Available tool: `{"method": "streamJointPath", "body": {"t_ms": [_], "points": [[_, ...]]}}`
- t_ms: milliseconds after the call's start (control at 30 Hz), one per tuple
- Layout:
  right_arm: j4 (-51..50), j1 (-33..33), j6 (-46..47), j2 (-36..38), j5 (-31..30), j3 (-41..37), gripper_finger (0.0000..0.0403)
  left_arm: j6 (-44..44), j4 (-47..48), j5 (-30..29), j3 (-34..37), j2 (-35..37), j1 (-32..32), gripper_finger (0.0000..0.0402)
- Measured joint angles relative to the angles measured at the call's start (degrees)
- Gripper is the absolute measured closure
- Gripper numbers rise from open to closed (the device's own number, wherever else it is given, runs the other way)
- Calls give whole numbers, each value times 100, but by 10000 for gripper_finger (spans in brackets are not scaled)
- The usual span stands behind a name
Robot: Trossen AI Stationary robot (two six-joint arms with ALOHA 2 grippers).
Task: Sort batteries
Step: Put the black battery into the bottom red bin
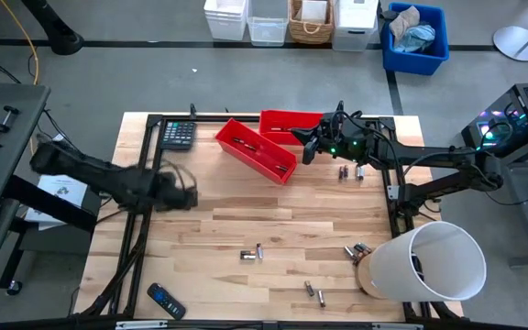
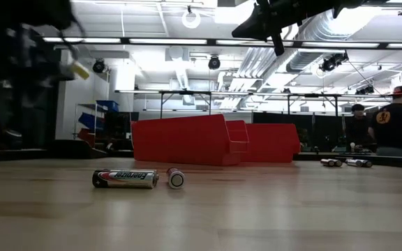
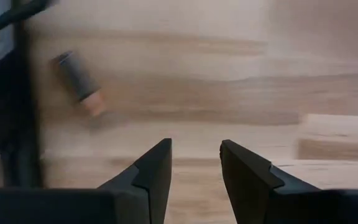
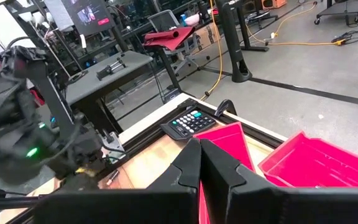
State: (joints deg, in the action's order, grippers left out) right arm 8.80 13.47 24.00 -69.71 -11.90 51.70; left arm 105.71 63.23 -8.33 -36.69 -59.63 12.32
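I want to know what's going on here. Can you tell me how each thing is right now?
Left tool: open, empty, over bare wood.
Right tool: shut, empty, above the red bins.
Front red bin: open-topped, batteries inside.
Back red bin: open-topped, upright.
Batteries: lying loose on the table.
White bucket: standing upright.
Calculator: lying flat.
Remote control: lying flat.

Your high cam is looking straight down on the whole table (image 1: 246, 220) from well above. The low one is sitting right at table level, staring across the wood into the room, with the red bins (image 2: 208, 139) in the middle distance; the overhead is catching those same bins too. Your left wrist cam is pointing down at the table boards from close in. Your right wrist cam is facing out over the bins and the calculator (image 4: 188, 122) toward the room.
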Motion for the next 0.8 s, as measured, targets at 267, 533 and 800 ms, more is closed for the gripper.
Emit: {"method": "streamJointPath", "body": {"t_ms": [267, 533, 800], "points": [[2, 44, -3, 0, 0, 0, 402, 2612, 314, -525, -20, -908, 1288, 273], [2, 79, 20, 2, 2, 0, 402, 2678, 1872, -112, -1029, -2479, 1595, 273], [-1, 193, 274, 2, 4, 0, 402, 2728, 834, 59, -1255, -3844, 1574, 273]]}}
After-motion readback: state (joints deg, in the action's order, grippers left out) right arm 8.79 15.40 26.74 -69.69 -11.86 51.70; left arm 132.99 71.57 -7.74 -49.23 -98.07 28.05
